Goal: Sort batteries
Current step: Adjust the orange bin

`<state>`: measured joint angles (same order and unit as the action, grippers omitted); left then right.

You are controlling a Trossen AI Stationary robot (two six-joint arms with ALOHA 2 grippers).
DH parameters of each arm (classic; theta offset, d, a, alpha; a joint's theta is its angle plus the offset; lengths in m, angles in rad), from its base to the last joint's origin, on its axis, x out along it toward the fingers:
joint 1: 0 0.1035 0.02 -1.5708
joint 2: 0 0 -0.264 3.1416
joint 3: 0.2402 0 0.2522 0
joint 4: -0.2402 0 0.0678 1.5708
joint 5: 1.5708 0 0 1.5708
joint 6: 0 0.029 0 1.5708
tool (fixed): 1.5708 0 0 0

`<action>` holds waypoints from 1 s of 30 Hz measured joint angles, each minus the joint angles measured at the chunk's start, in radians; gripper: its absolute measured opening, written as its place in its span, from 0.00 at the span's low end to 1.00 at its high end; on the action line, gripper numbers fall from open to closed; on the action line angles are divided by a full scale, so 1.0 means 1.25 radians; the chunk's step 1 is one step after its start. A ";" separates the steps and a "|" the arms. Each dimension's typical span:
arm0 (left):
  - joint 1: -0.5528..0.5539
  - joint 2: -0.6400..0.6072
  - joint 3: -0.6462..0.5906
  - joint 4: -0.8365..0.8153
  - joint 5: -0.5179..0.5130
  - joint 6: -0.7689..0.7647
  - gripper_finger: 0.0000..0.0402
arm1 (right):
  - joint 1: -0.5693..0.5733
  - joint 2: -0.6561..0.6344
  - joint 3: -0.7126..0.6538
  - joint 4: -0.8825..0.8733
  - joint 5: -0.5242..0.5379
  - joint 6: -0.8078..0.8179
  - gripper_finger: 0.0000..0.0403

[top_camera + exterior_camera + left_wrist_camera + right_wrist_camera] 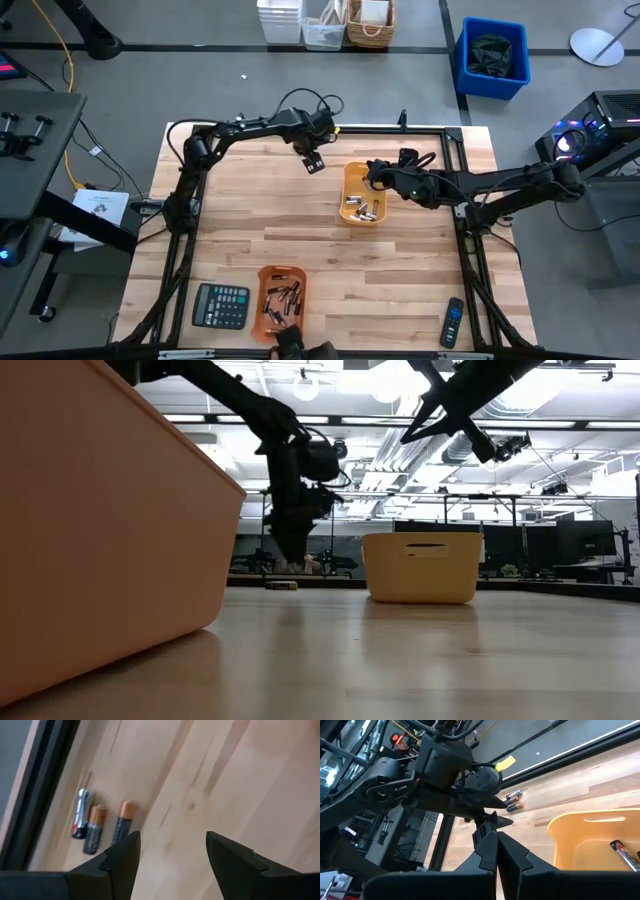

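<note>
Three loose batteries (95, 827) lie side by side on the wood near the table's far edge, one silvery and two black with copper tops; they also show in the right wrist view (515, 801). My left gripper (172, 855) hangs open just above the table beside them (313, 160), touching nothing. My right gripper (496, 842) is shut and empty, hovering over the far orange tray (362, 195), which holds several batteries (365, 210). A near orange tray (280, 298) holds several more batteries.
A black calculator (220, 305) lies left of the near tray, and a black remote control (452, 322) lies at the near right corner. A black frame rail (30, 795) runs along the far edge right behind the loose batteries. Bare wood lies between the two trays.
</note>
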<state>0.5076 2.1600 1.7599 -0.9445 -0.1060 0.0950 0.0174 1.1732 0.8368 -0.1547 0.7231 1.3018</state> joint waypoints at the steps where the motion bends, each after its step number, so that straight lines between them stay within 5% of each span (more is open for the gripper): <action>1: -0.001 -0.004 0.002 0.001 0.013 -0.013 0.54 | 0.000 0.000 0.000 0.000 0.000 0.000 0.00; 9: -0.052 -0.052 0.000 0.016 0.204 -0.012 0.54 | 0.001 -0.002 0.000 -0.006 -0.002 -0.048 0.00; 24: -0.144 -0.167 -0.196 0.321 0.289 -0.123 0.54 | 0.001 -0.088 0.000 -0.050 -0.107 -0.226 0.00; 30: -0.166 -0.198 -0.257 0.356 0.286 -0.065 0.54 | 0.001 -0.131 0.000 -0.110 -0.110 -0.238 0.00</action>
<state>0.3005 1.9128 1.4386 -0.5000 0.2520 0.0137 0.0185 1.0090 0.8368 -0.2918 0.5858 1.0042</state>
